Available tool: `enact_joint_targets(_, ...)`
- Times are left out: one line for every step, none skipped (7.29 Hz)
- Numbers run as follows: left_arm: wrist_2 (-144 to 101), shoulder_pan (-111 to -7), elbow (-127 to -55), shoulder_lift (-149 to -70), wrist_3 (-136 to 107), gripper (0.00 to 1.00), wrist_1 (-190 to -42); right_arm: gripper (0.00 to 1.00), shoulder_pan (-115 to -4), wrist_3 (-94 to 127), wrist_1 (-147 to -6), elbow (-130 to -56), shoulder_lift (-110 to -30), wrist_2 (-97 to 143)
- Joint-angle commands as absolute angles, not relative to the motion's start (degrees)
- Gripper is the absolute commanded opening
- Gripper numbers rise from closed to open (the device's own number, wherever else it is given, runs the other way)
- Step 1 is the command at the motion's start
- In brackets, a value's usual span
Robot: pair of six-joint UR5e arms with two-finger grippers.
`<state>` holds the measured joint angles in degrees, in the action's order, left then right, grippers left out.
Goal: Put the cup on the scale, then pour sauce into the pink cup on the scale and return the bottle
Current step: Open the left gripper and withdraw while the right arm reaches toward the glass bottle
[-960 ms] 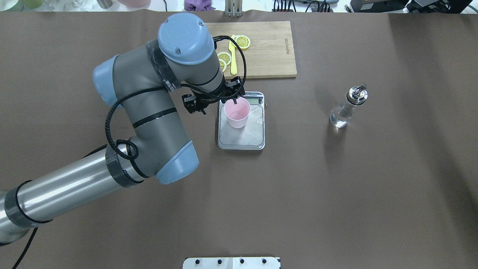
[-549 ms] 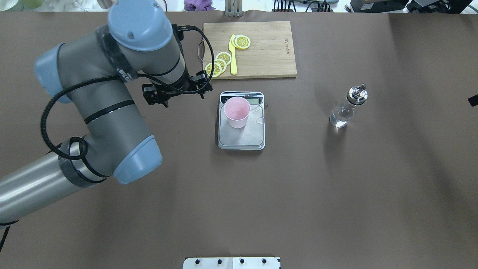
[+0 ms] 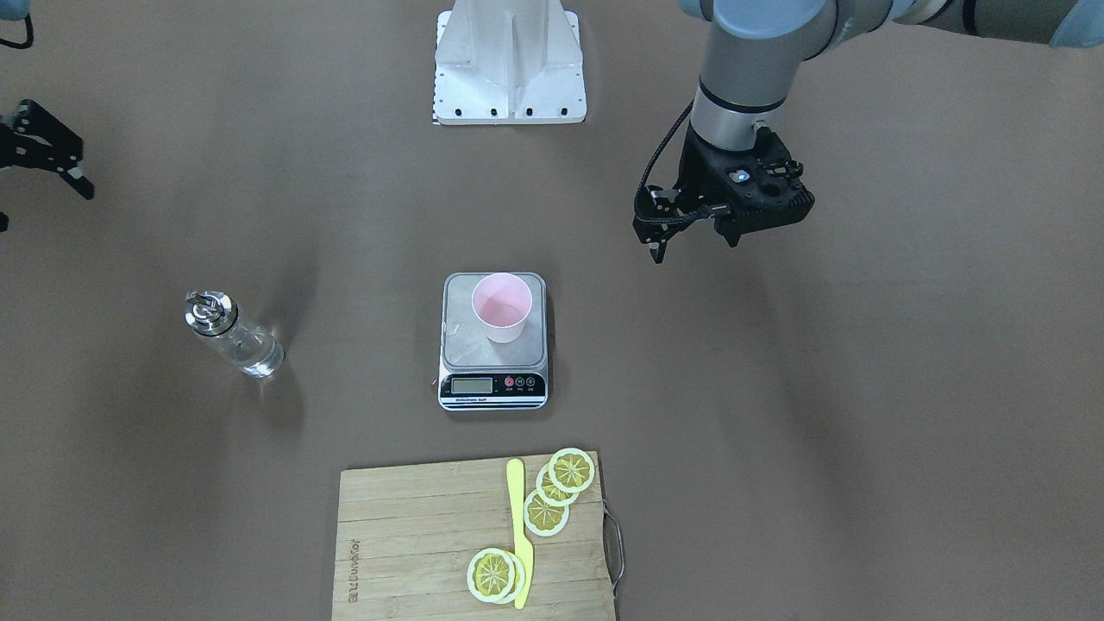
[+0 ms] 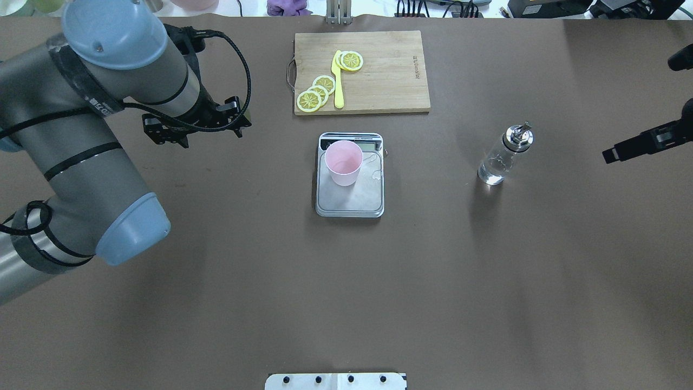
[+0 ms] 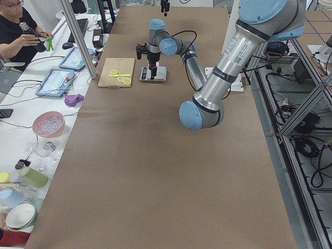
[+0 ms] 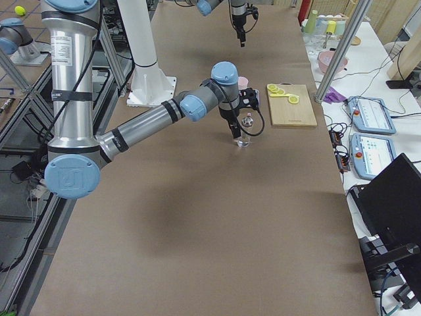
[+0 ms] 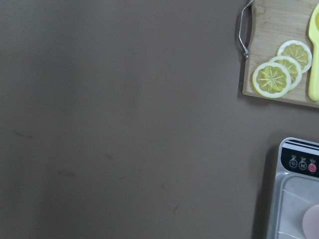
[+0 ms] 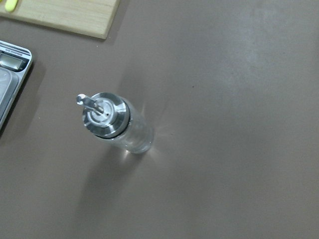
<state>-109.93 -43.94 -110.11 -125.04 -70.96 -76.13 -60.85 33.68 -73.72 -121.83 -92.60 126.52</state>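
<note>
The pale pink cup (image 4: 344,162) stands upright on the steel platform of the scale (image 4: 352,203) at mid-table, free of both grippers. My left gripper (image 4: 197,132) hangs open and empty well to the left of the scale; the front view shows its gap (image 3: 697,247) clearly. The clear glass bottle (image 4: 501,160) with its silver spout cap stands upright to the right of the scale, with clear liquid low inside it. My right gripper (image 4: 639,111) is open at the right edge, raised and to the right of the bottle. In the right wrist view the bottle (image 8: 117,124) sits left of centre.
A wooden cutting board (image 4: 390,76) with lemon slices (image 4: 316,92) and a yellow knife (image 4: 338,81) lies just behind the scale. The robot's base plate (image 4: 335,381) is at the near edge. Bare brown table surrounds the scale and bottle.
My left gripper let go of the cup and drew back to the left, leaving it on the scale. My right gripper came in from the right edge toward the bottle.
</note>
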Motion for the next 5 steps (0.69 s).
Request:
enact_joint_targets(-109.86, -44.47, -110.48, -122.97, -68.58, 0.98, -76.2, 1.0, -47.25, 51.21, -55.87, -121.99, -97.88, 109.5)
enact_joint_targets(-109.86, -45.08, -110.65, -121.74, -67.68, 0.98, -76.64, 1.0, -45.37, 51.68, -55.64, -121.91, -98.26, 107.08)
enact_joint_targets(-109.86, -45.35, -110.65, -120.68, -67.68, 0.98, -77.68, 0.99, -43.7, 52.38, -55.46, -121.9, -98.17, 103.83)
enact_joint_targets(-109.86, -45.35, -110.65, -120.24, -67.68, 0.98, -77.96, 0.99, -41.94, 53.86, -55.46, -121.9, -97.83, 99.54)
enact_joint_targets(-109.86, -45.44, -110.65, -120.23, -67.76, 0.98, -78.05, 0.99, -39.84, 53.96, -53.63, -121.64, -97.65, 94.88)
